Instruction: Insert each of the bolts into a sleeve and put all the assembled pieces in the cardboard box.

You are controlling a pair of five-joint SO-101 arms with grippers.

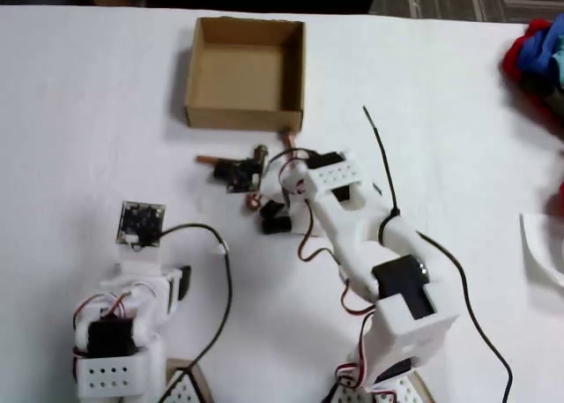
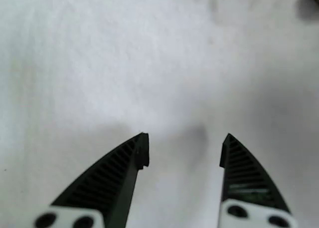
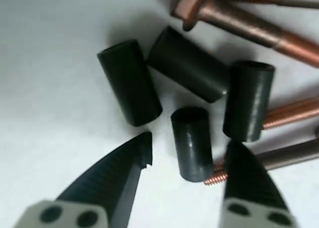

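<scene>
White table [image 1: 88,85] | right gripper [image 3: 188,150] straddles sleeve [image 3: 192,135] | bolts [image 3: 249,23] cropped at edge

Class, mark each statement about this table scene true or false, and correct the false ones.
1. The cardboard box is empty. True.
2. The right hand is shut. False: it is open, above the black sleeves, gripping nothing.
3. The left hand is open over bare table. True.
4. The bolts lie inside the box. False: they lie on the table among the sleeves, outside the box.
</scene>
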